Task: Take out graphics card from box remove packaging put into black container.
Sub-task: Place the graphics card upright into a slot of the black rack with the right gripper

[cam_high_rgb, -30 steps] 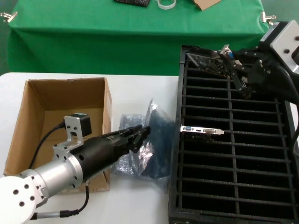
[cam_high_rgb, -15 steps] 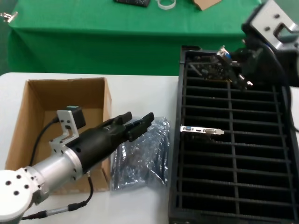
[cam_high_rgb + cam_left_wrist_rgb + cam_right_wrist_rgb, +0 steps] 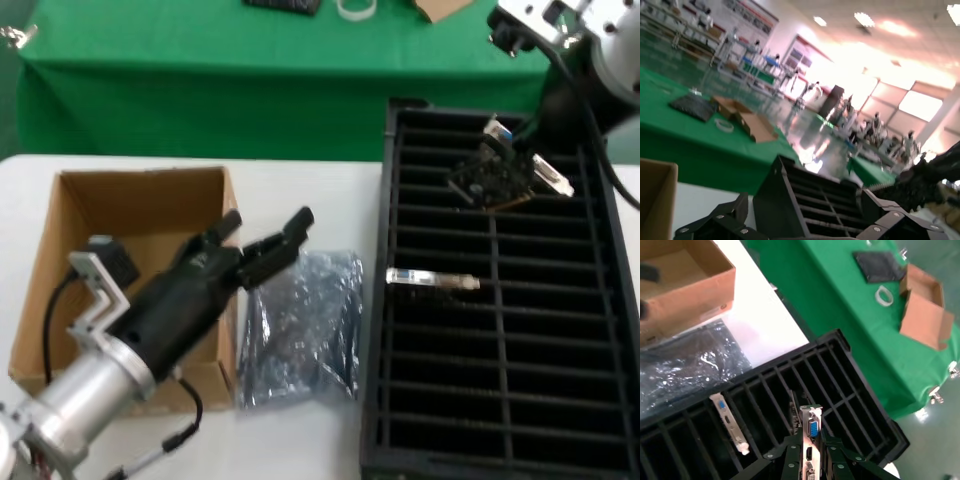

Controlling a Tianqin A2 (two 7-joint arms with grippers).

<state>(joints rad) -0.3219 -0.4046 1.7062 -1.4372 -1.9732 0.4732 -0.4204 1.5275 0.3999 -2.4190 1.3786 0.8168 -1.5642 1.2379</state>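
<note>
My right gripper is shut on the graphics card, a dark board with a silver bracket and blue port, and holds it above the far slots of the black container. Another card's bracket stands in a middle slot. The empty antistatic bag lies flat on the white table between the cardboard box and the container. My left gripper is open and empty, raised above the box's right wall and the bag.
A green-clothed table stands behind, with a dark pad, a tape ring and a small cardboard box on it. The container fills the right side of the white table.
My left gripper let go of the bag, opened and lifted up and back; the bag settled flat. My right gripper lowered the card toward the far slots and turned it above the container.
</note>
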